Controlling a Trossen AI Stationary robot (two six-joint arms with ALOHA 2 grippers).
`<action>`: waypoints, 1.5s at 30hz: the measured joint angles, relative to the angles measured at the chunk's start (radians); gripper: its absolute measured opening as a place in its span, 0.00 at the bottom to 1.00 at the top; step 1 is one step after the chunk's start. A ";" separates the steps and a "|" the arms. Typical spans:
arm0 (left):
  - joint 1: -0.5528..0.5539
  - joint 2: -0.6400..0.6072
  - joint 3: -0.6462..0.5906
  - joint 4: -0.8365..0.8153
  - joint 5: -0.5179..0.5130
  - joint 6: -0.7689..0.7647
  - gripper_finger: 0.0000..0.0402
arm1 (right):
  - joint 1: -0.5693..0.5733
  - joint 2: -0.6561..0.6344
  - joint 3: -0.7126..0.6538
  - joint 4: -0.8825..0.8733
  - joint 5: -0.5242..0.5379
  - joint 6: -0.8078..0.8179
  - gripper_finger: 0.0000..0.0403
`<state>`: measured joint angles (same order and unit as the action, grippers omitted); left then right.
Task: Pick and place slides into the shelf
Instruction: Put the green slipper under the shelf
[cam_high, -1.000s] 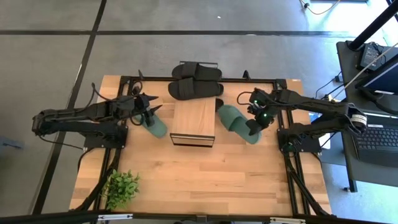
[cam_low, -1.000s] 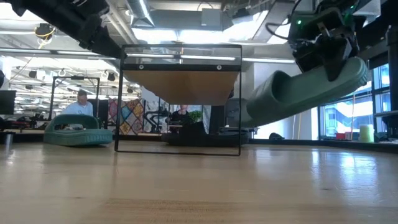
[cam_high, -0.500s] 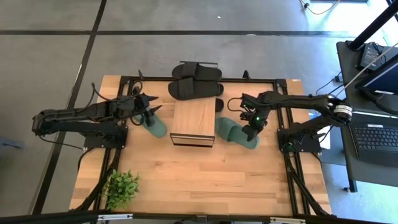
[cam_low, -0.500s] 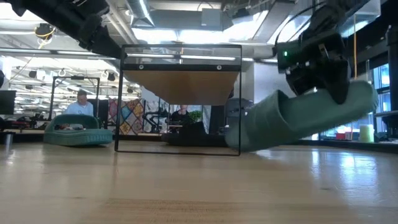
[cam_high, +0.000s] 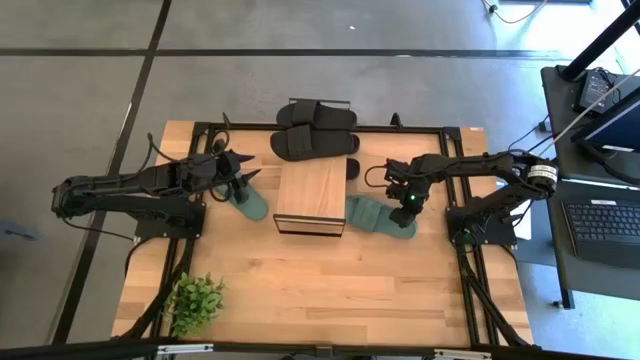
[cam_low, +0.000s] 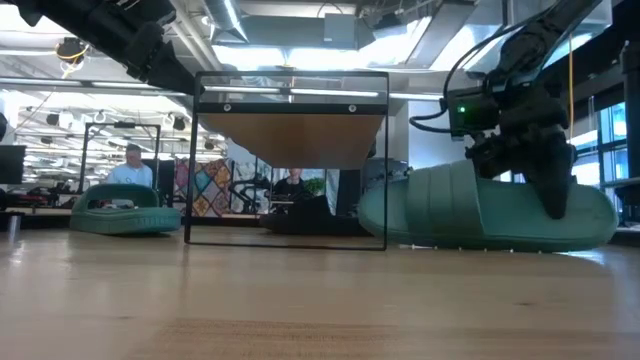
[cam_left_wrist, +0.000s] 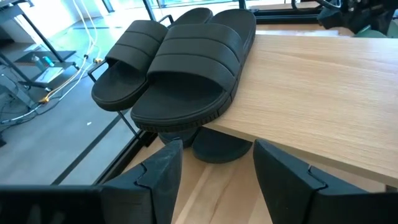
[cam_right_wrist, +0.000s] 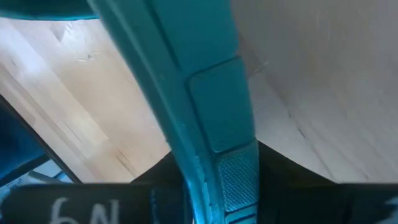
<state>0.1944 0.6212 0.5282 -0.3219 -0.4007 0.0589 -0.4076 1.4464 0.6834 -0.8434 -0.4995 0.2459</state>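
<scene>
The shelf (cam_high: 312, 198), a light plank top on a thin black frame, stands mid-counter (cam_high: 300, 290). Two black slides (cam_high: 315, 128) lie at its far end, one resting partly on the plank; their broad straps are ribbed rubber. A dark green slide (cam_high: 378, 215) lies flat on the counter just beside the shelf's right side, its toe at the frame. The right end effector (cam_high: 408, 201) is at this slide's heel end, fingers astride its edge; whether it is clamped I cannot tell. The left end effector (cam_high: 243, 180), fingers apart, hovers over the other green slide (cam_high: 247, 202) left of the shelf.
</scene>
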 joint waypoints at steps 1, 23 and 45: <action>0.000 0.000 0.000 0.000 0.000 0.000 0.47 | 0.000 0.000 0.000 0.002 0.002 -0.005 0.28; 0.000 0.000 0.000 -0.001 0.000 0.001 0.47 | -0.001 0.000 -0.001 0.016 0.141 -0.013 0.60; 0.000 0.000 0.000 -0.014 -0.001 0.004 0.47 | -0.001 -0.003 0.142 -0.152 0.328 0.097 0.60</action>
<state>0.1944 0.6216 0.5282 -0.3359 -0.4014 0.0628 -0.4084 1.4434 0.8259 -0.9953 -0.1719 0.3432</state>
